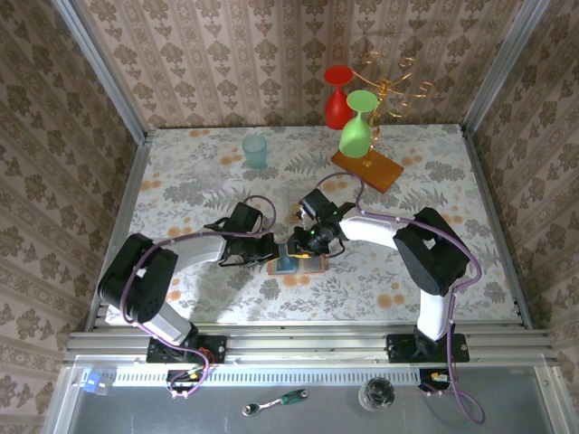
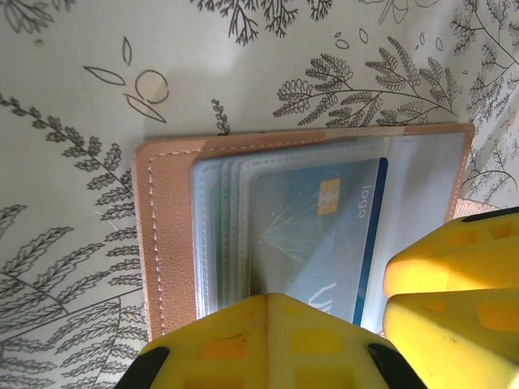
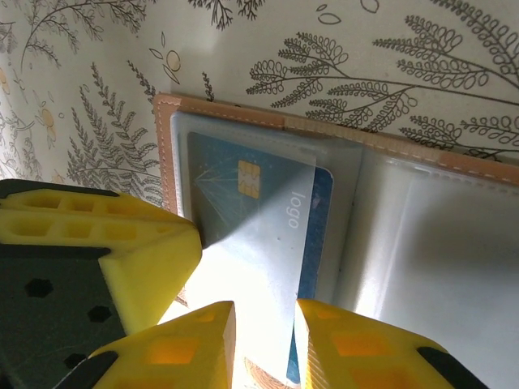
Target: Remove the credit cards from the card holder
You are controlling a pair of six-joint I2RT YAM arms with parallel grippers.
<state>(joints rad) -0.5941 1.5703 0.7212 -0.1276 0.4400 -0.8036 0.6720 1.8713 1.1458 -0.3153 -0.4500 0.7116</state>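
Step in hand: I judge this to be the first extraction. I am bracing the open holder with one hand and working a card loose with the other.
Card holder: the tan leather bifold card holder (image 1: 294,264) lies open and flat on the fern-patterned table (image 1: 181,181), about midway left to right and in the near half.
Card: a blue plastic credit card (image 3: 243,203) with a gold chip and the word "logo" sits inside the holder's clear plastic sleeves (image 2: 215,235). Most of it lies under the film, with one long blue edge bare.
Left fingers: my left gripper (image 2: 263,306) is closed tight, its yellow tips together at the holder's left edge, over the stitched leather border and the sleeve mouths. I cannot tell whether it pinches a sleeve or just presses down.
Right fingers: my right gripper (image 3: 263,312) comes in from the right, its fingers a narrow gap apart. The bare corner of the card lies in that gap, and I see nothing clamped.
Next move calls for: closing the right fingers on the card's bare edge, then sliding it flat out of the sleeve while the left hand keeps the holder from dragging along.
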